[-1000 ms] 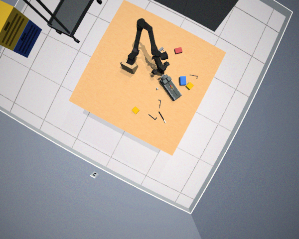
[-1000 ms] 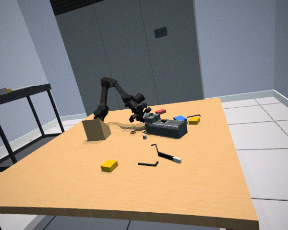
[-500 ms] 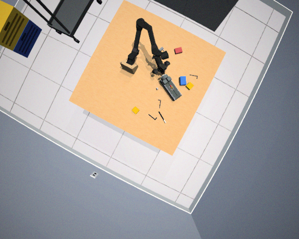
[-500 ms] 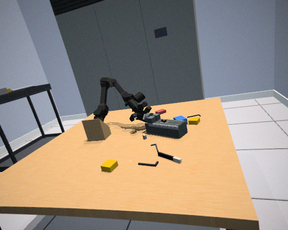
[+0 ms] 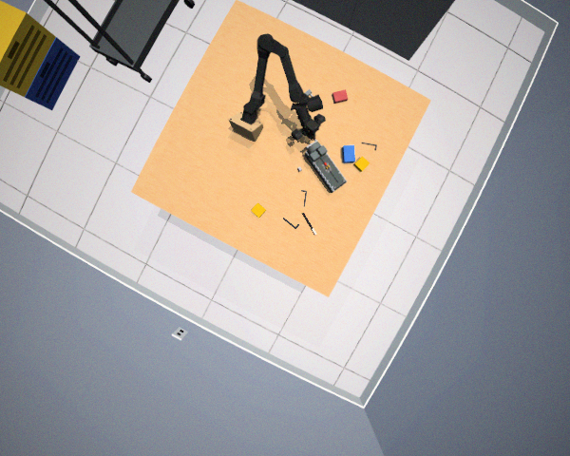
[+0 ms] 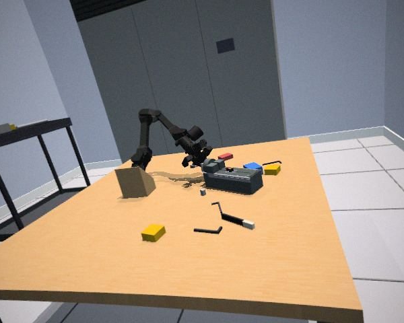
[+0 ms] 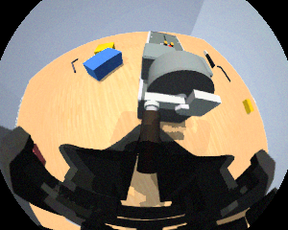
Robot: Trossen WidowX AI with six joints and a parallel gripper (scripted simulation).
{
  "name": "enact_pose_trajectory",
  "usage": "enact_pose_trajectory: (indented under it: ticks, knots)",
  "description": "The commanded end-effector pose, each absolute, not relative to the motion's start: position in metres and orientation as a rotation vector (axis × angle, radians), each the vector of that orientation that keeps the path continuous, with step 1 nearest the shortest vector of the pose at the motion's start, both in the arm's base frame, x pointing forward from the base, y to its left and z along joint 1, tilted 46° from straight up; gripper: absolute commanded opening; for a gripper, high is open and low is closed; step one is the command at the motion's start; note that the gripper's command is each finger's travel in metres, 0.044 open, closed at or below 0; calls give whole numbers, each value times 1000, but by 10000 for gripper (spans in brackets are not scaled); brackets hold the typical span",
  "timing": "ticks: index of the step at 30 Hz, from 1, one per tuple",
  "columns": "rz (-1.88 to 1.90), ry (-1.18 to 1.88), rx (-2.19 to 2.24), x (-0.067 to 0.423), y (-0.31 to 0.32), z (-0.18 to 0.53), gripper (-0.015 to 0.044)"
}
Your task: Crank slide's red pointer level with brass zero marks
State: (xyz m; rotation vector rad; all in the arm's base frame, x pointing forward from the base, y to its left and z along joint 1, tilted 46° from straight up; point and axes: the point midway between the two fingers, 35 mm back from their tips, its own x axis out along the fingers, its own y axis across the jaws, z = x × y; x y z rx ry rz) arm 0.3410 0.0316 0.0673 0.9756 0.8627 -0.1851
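Observation:
The machine (image 5: 331, 175) (image 6: 235, 180) is a dark grey box lying on the wooden table (image 5: 201, 161) (image 6: 91, 264). Its round crank housing (image 5: 315, 149) (image 6: 213, 163) (image 7: 179, 73) faces the arm. A light grey crank arm (image 7: 185, 100) crosses the housing, and a dark brown handle (image 7: 151, 129) sticks out towards the wrist camera. My gripper (image 5: 294, 137) (image 6: 192, 162) (image 7: 147, 128) is shut on this handle. A small red pointer (image 5: 326, 164) (image 6: 227, 169) sits on top of the slide. The brass marks are too small to tell apart from it.
A blue block (image 5: 348, 153) (image 6: 252, 165) (image 7: 104, 64) and a yellow block (image 5: 361, 163) (image 6: 272, 169) lie just beyond the machine. A red block (image 5: 339, 96) (image 6: 225, 156), a tan wedge box (image 5: 246, 128) (image 6: 134, 181), a small grey cube (image 5: 298, 169) (image 6: 203, 192), another yellow block (image 5: 258, 210) (image 6: 153, 232) and black hex keys (image 5: 291, 223) (image 6: 207, 230) are scattered about.

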Motion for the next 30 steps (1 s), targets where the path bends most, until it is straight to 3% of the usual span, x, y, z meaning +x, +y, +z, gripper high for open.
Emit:
enact_pose_trajectory:
  ticks: [1,30]
  knots:
    - [-186,850,975,340,25,75,0]
    - [-186,850,975,338,20,76,0]
